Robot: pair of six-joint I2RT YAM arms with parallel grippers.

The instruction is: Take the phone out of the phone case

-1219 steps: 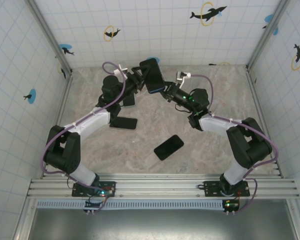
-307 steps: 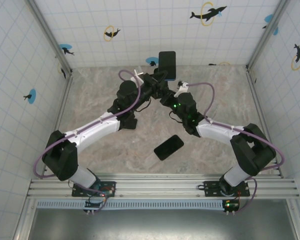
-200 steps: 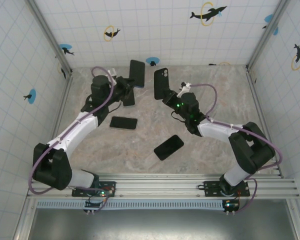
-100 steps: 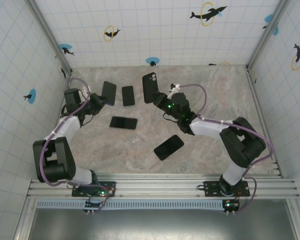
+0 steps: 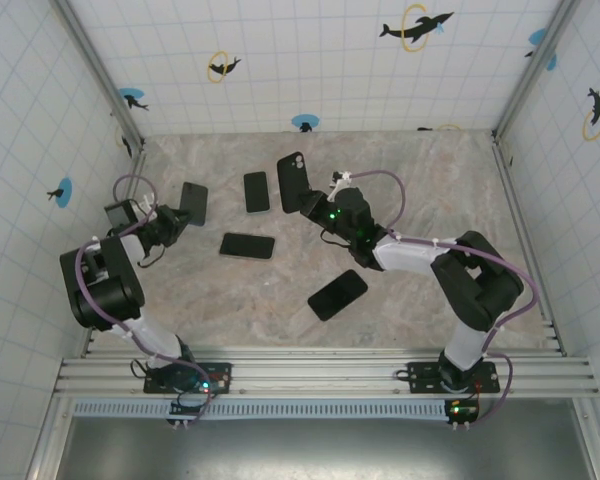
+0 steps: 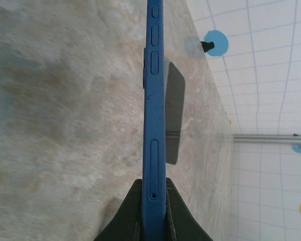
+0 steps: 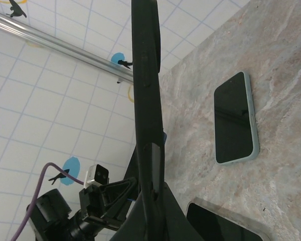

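The blue phone (image 6: 154, 100) stands edge-on between the fingers of my left gripper (image 6: 154, 190), which is shut on its lower end. From above, that phone (image 5: 192, 203) shows as a dark slab at the table's left, held by the left gripper (image 5: 176, 216). My right gripper (image 7: 150, 175) is shut on the empty black phone case (image 7: 145, 75), also edge-on. In the top view the case (image 5: 293, 183), with its camera cut-out, sits above mid-table in the right gripper (image 5: 316, 205). Phone and case are well apart.
Three other phones lie flat on the marble table: one at the back (image 5: 255, 191), one left of centre (image 5: 247, 245), one near the middle front (image 5: 337, 294). A pale-edged phone (image 7: 234, 118) lies beside the case. Tiled walls (image 5: 40, 150) enclose the table.
The phone and case, held together earlier, have come apart. My left arm swung far left and folded back with the phone. The right gripper carried the case a little left and lower.
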